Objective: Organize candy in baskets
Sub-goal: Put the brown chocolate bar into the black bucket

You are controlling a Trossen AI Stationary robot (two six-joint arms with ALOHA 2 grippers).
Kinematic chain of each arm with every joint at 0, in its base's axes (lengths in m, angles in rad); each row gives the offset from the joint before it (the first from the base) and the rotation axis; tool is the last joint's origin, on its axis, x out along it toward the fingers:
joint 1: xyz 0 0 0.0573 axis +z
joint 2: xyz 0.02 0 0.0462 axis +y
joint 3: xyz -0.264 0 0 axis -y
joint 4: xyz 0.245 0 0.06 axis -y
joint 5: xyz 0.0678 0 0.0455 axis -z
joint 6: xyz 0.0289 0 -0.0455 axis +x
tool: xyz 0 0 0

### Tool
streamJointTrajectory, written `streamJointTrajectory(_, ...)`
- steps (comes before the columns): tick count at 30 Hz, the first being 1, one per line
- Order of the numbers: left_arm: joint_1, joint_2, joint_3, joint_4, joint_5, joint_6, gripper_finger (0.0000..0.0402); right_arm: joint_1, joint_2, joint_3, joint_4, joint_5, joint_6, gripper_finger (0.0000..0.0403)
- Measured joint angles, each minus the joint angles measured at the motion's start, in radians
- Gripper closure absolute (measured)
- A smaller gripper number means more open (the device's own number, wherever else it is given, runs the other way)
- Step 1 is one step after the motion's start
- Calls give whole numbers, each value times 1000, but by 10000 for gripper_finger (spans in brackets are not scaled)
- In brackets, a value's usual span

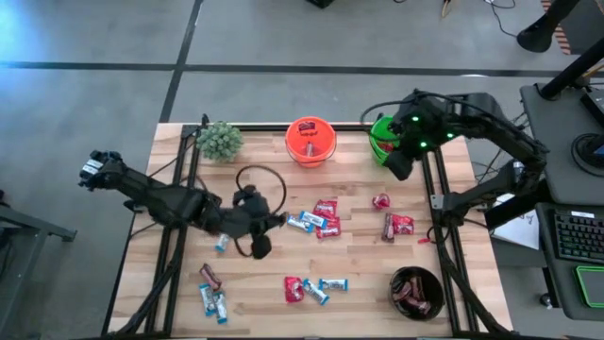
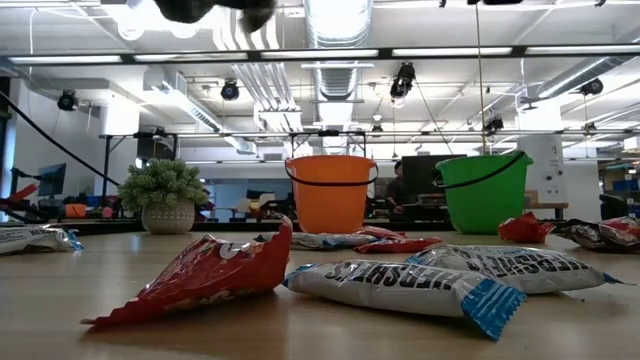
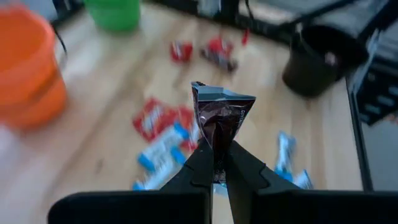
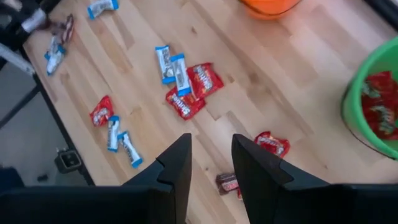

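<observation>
Left gripper (image 3: 214,163) jaws pinch a dark brown shiny-wrapped candy (image 3: 219,115); carry it up toward the right gripper. Right gripper (image 4: 211,165) jaws empty, narrowly parted.

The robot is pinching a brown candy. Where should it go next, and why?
Probably the left hand should carry the brown candy across to the right hand and hand it over. The hand is shut on the wrapper, lifted above the table, and the right hand is empty, its jaws parted to take the candy.
</observation>
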Motion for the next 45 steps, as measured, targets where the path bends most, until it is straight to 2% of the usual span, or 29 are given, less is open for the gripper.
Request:
streamJointTrajectory(6,91,0,0,148,-1,176,401,6,86,0,61,-66,-57,260)
streamJointTrajectory(15,191,0,0,183,15,265,401,43,157,0,207,-96,-76,214)
streamJointTrajectory(22,234,0,0,242,21,310,401,64,215,0,408,-87,-29,211)
streamJointTrajectory(27,251,0,10,239,61,332,401,80,267,0,534,-85,-29,211)
streamJointTrajectory(36,266,2,81,191,65,427,401,105,318,0,638,-93,27,211)
streamJointTrajectory(40,290,2,100,115,53,434,401,113,309,-1,669,-96,31,211)
streamJointTrajectory(45,314,6,101,102,52,426,401,115,293,0,731,-84,49,211)
